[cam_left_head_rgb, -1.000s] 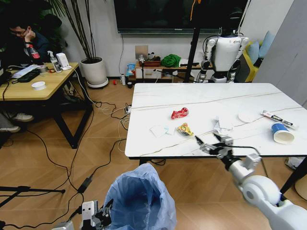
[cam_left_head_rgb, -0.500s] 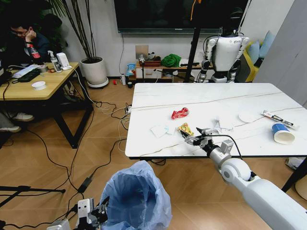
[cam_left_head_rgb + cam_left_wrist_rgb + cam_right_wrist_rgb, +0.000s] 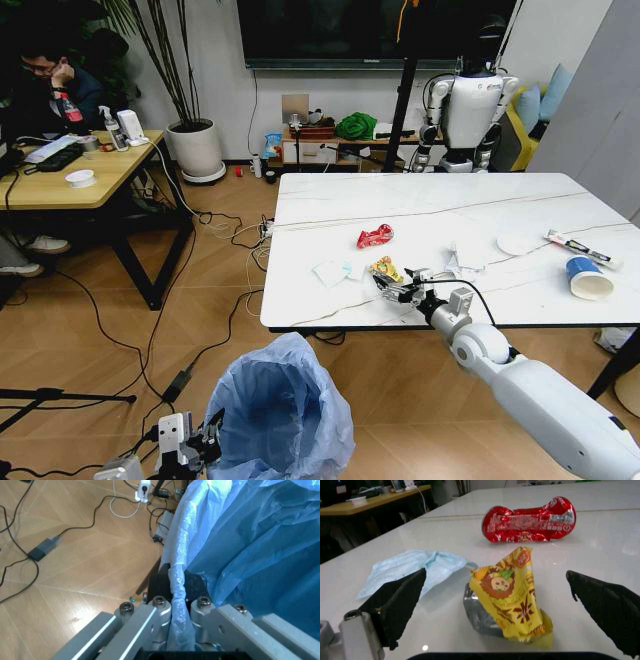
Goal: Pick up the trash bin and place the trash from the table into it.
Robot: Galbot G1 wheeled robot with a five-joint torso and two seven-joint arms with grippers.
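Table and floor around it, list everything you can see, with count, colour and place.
yellow wrapper: 1, yellow, table front edge
crushed can: 1, red, behind the yellow wrapper
face mask: 1, light blue, beside the yellow wrapper
tissue: 1, white, mid-table
disc: 1, white, right side
tube: 1, white, right edge
cup: 1, blue, right edge
trash bin: 1, blue-lined, held low
left end effector: shut on bin rim
right end effector: open, at yellow wrapper
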